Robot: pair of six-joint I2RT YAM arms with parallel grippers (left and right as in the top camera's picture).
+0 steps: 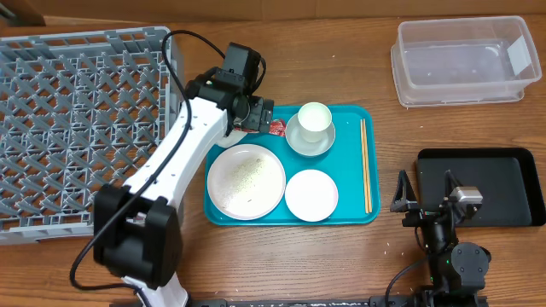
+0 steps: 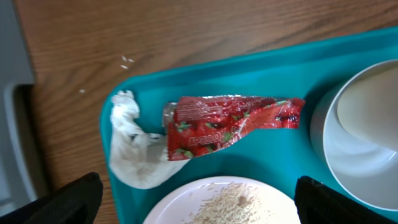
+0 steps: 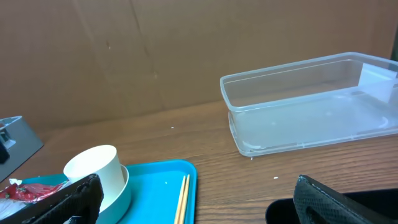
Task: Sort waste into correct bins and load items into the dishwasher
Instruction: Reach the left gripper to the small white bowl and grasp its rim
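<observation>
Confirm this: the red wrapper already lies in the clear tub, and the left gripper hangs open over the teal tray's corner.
Not quite. The red wrapper lies on the teal tray beside the napkin, not in the clear tub, which is empty; the left wrist view shows it. The left gripper does hang open over that corner.
</observation>
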